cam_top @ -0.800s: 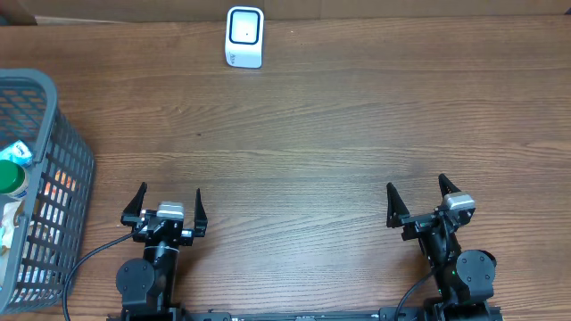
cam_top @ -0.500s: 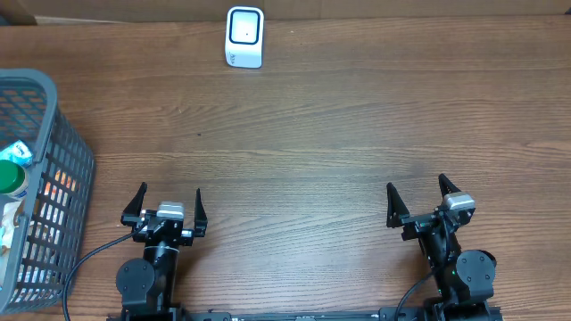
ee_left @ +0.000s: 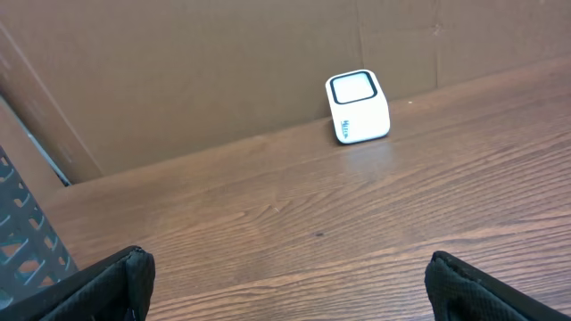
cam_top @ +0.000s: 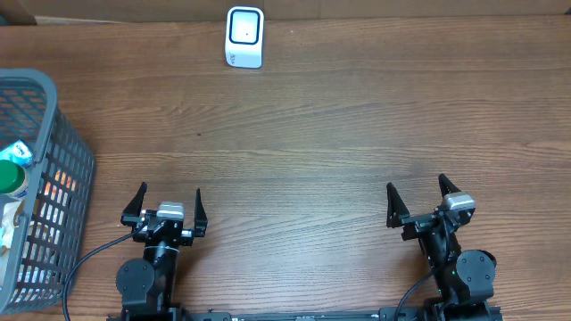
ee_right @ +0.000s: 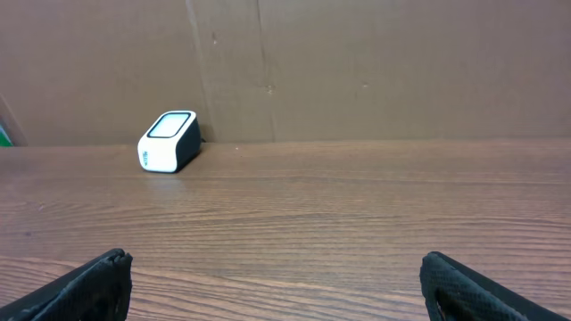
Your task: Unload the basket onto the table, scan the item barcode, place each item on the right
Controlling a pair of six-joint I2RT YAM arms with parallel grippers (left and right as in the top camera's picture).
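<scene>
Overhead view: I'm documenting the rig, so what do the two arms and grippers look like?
The left arm and right arm are black with round joint housings. The left gripper and right gripper each carry two black, pointed fingers flanking a silver-grey block. A black cable trails from each base.

The white barcode scanner (cam_top: 244, 36), a small rounded box with a dark-framed window on its face, stood upright at the far edge of the table (cam_top: 339, 134). In the grey basket (cam_top: 78, 169) at the left lay a green-capped bottle (cam_top: 10, 176) among packets (cam_top: 18, 153) too hidden to name.
</scene>
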